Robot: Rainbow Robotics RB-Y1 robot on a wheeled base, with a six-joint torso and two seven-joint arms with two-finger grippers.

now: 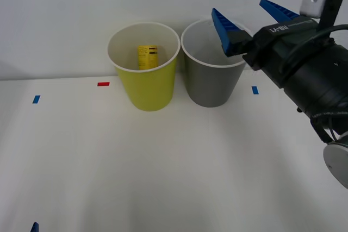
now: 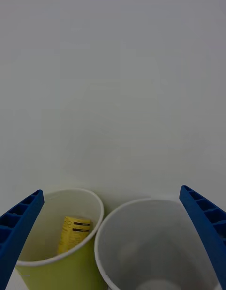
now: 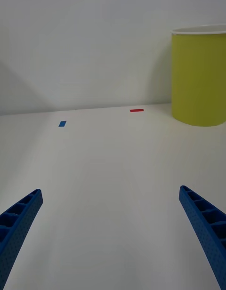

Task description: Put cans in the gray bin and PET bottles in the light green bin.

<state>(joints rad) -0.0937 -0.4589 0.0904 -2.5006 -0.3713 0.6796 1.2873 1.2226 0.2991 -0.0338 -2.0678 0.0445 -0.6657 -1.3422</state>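
Light green bin (image 1: 147, 88) upper centre holds 1 PET bottle (image 1: 147, 57), upright, leaning slightly. Gray bin (image 1: 209, 85) beside it. Right gripper (image 1: 254, 19) fingers wide above gray bin; left gripper (image 3: 113, 238) fingers wide over table (image 1: 163, 172).

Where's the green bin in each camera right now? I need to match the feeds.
Front view: green bin at center-left by the back wall, touching the gray bin to its right, with the bottle inside.
Right wrist view: at the lower left, bottle inside, gray bin next to it.
Left wrist view: at the right edge, to the right of the red tape mark.
Shared landmark: the bin's white rim.
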